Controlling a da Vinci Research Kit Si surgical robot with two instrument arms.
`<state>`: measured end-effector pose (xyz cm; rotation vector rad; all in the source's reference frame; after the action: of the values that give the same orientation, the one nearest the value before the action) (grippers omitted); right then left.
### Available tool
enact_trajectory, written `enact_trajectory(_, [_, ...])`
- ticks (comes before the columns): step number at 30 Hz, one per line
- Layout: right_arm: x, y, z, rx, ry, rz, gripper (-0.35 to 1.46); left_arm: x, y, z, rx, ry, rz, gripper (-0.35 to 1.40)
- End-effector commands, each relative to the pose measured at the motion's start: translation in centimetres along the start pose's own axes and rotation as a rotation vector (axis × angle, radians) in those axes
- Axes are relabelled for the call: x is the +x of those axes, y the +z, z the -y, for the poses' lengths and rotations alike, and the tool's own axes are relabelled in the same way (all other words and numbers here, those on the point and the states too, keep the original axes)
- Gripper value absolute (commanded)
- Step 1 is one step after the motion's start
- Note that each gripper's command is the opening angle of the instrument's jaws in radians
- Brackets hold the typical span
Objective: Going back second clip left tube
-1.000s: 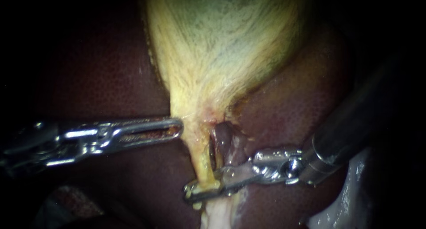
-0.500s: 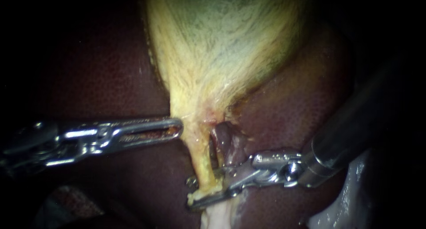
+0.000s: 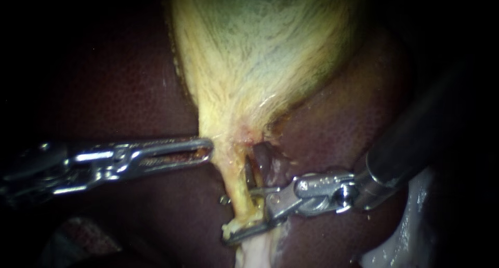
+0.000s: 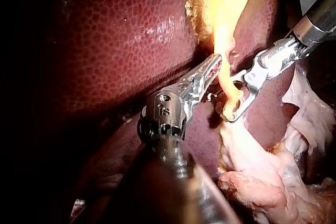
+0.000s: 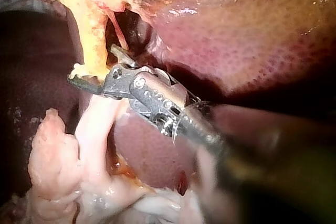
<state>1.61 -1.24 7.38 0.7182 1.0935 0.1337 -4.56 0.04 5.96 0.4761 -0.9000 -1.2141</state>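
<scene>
The yellow-green gallbladder (image 3: pixel 260 55) narrows down into a thin yellow left tube (image 3: pixel 236 179). A darker strand (image 3: pixel 255 169) runs just right of it. My right instrument (image 3: pixel 240 216) comes in from the right with its jaws open. One jaw lies above and one below the tube's lower end, and the right wrist view shows the same (image 5: pixel 92 65). My left instrument (image 3: pixel 210 148) is shut on the edge of the gallbladder's neck, as the left wrist view confirms (image 4: pixel 216 61). A small shiny bead (image 3: pixel 224 199) sits beside the tube. I cannot make out a clip.
Dark red liver (image 3: pixel 130 91) surrounds the gallbladder on both sides. Pale fatty tissue (image 3: pixel 254 255) hangs below the tube and is bulky in the left wrist view (image 4: pixel 262 171). A white patch (image 3: pixel 405 231) lies under the right shaft.
The right instrument's jaws have gone from pressed together on the tube to spread apart, and the instrument has drawn slightly back to the right. The left instrument has stayed still.
</scene>
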Motion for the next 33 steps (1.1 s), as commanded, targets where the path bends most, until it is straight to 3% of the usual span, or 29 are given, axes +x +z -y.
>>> enact_trajectory(1, [0.00,-0.01,0.01,0.000,-0.007,0.001,0.60,0.00,0.00,0.00,0.000,0.000,0.000,-0.35])
enact_trajectory(23, [0.11,0.06,0.38,0.030,-0.115,0.010,0.60,-0.03,-0.01,-0.03,-0.001,-0.001,0.001,-0.35])
enact_trajectory(27, [0.11,0.10,0.37,0.032,-0.122,0.011,0.60,-0.03,-0.01,-0.03,-0.004,-0.001,0.003,-0.35])
enact_trajectory(33, [0.07,0.22,0.24,0.023,-0.122,0.012,0.60,-0.03,-0.01,-0.01,-0.003,-0.002,0.005,-0.35])
